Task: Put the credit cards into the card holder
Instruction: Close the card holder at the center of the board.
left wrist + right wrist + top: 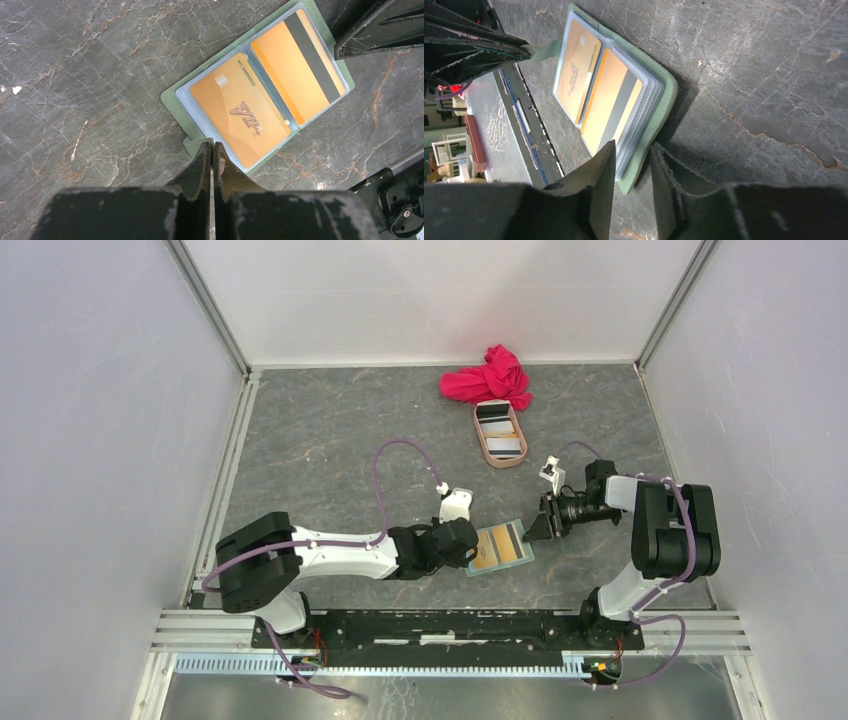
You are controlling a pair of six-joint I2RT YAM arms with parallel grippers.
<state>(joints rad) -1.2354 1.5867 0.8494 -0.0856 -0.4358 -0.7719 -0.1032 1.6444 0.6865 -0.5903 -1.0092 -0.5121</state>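
The sage-green card holder (512, 538) lies open on the table between both grippers. In the left wrist view the holder (176, 95) has an orange VIP card (235, 110) and an orange card with a black stripe (300, 60) in its clear sleeves. My left gripper (213, 149) is shut on the holder's green tab; it also shows in the top view (472, 543). My right gripper (634, 146) is narrowly open, its jaws on either side of the holder's right edge (659, 100); it shows in the top view too (533, 528). Grey cards with black stripes (500, 430) lie in the tray.
The pinkish-tan oval tray (479, 435) stands at the back, right of centre. A crumpled red cloth (490, 377) lies just behind it. White walls close in the dark marbled table on three sides. The metal rail with the arm bases runs along the near edge.
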